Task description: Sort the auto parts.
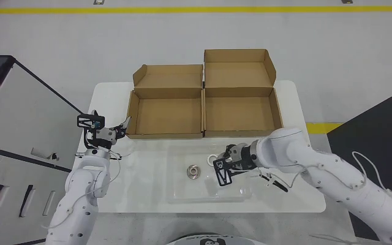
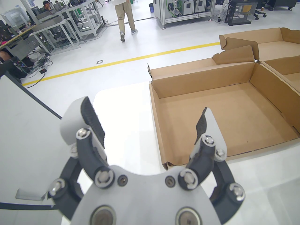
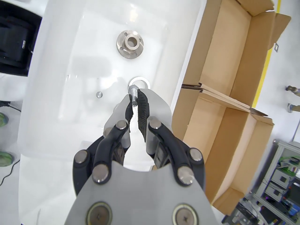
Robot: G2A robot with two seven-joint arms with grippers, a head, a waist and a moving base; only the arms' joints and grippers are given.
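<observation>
- In the clear tray (image 1: 184, 196) at the near middle of the table (image 1: 110, 104), your right gripper (image 3: 135, 99) has its fingers pinched on a bolt (image 3: 133, 92). The bolt's hex head points away from the wrist, right at a flat washer (image 3: 140, 82). I cannot tell whether the two touch.
- Farther left in the same tray lies a round flanged hub (image 3: 130, 43). A small nut-like piece (image 3: 99, 94) sits near the washer and is too small to name for sure.
- At the far side of the table, the left box (image 1: 166, 116) and the right box (image 1: 240, 113), both cardboard, stand touching side by side with lids open. Both look bare inside.
- Just off the left box's left wall, your left gripper (image 2: 145, 105) hangs with its fingers spread wide, holding nothing.
- By my reading, you are on the first part and nothing is sorted yet. The bolt is gripped but not yet carried to a box. The washer, the hub and the small piece are all left to pick and box.
</observation>
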